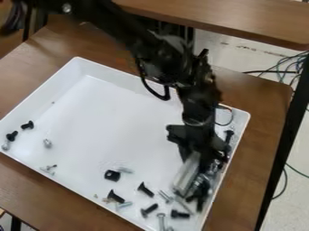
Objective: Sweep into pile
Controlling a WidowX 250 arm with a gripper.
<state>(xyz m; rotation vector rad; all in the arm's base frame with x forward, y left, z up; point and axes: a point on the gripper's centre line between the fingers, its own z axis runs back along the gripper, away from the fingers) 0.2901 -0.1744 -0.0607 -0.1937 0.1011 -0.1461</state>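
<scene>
Nearest, a silver metal screw [161,221] by the lower edge of view, the near corner of the tray beneath it cut off. Just beyond, two black countersunk screws [149,210], lying apart from each other; then two more black screws [145,189], set to either side, with silver screws [165,196] among them. Farther in, one squat black piece [112,175], a silver screw touching or just beside it. At the right wall of the tray, one dense heap of black and silver hardware [202,186], blurred, its pieces overlapping and not countable. Against the heap's left side, one silver straight-edged block [186,173], tilted, its upper end hidden in the end effector. One black end effector [198,155], pointing down over the right part of the tray, closed on the block; its tips are dark and blurred, and part of the heap is hidden behind it. Near the tray's left corner, two small black screws [27,125] and two silver pieces [47,143], the latter too small to identify. Containing all, one white rectangular shallow tray [77,60], on a brown wood-grain table [259,97]. Farthest, a second brown wooden surface [241,18] and thin cables [288,63] on a pale floor [226,47].
</scene>
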